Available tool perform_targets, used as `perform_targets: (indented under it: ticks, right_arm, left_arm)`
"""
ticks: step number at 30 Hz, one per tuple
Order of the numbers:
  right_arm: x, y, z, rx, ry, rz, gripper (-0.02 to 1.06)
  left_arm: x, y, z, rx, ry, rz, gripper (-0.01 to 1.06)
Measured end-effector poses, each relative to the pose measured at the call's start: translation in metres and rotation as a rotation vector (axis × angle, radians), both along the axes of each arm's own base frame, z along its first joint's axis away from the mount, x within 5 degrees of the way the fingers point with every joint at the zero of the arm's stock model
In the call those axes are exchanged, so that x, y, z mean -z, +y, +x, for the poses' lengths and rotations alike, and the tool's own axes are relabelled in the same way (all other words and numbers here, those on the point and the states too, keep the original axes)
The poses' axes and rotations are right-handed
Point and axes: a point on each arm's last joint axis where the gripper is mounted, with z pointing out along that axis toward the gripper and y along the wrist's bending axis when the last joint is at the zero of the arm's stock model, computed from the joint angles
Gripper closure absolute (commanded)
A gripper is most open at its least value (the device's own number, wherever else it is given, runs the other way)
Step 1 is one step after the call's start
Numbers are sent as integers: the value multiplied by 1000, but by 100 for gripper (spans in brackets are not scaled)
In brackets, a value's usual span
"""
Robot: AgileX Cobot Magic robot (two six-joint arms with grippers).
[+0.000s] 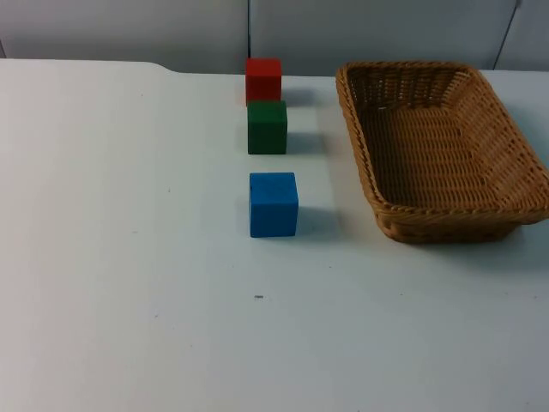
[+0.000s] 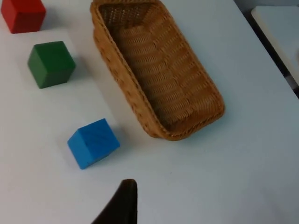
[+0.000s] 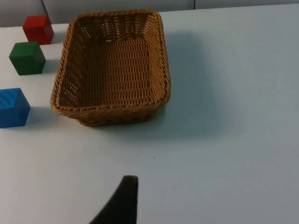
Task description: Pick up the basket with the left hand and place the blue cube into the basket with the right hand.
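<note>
An empty brown wicker basket [image 1: 360,146] stands on the right side of the white table. The blue cube [image 1: 274,204] sits by itself near the table's middle, a short gap left of the basket. My left gripper [image 2: 122,205] hangs above the bare table, short of the blue cube [image 2: 93,142] and apart from the basket [image 2: 124,79]. My right gripper [image 3: 124,203] hovers over the table in front of the basket [image 3: 112,108], with the blue cube [image 3: 13,107] off to one side. Neither gripper touches anything.
A green cube [image 1: 267,127] and a red cube [image 1: 263,80] stand in a row behind the blue one, toward the grey partition wall [image 1: 129,26]. The table's edge [image 2: 261,35] runs past the basket's far side.
</note>
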Motion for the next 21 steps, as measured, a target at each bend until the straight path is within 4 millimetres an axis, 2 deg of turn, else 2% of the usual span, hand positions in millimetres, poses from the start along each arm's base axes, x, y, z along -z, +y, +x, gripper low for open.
perform_targets:
  ticks: [1, 2, 6, 7, 10, 11, 15, 16, 21]
  right_arm:
    - [0, 0, 0, 0, 0, 0, 0]
    - [0, 0, 0, 0, 0, 0, 0]
    - [0, 0, 0, 0, 0, 0, 0]
    - [0, 0, 0, 0, 0, 0, 0]
    - [0, 0, 0, 0, 0, 0, 0]
    - [0, 0, 0, 0, 0, 0, 0]
    - [0, 0, 0, 0, 0, 0, 0]
    - [0, 0, 0, 0, 0, 0, 0]
    - [0, 0, 0, 0, 0, 0, 0]
  left_arm:
    - [3, -9, 6, 14, 1, 4, 0]
    - [3, -9, 6, 14, 1, 4, 0]
    - [20, -54, 28, 91, 38, 15, 0]
    - [20, -54, 28, 91, 38, 15, 0]
    - [40, -96, 46, 151, 91, 25, 0]
    - [40, -96, 46, 151, 91, 25, 0]
    - [63, -140, 65, 178, 142, 29, 0]
    - [63, -140, 65, 178, 142, 29, 0]
    - [85, -182, 85, 167, 195, 31, 0]
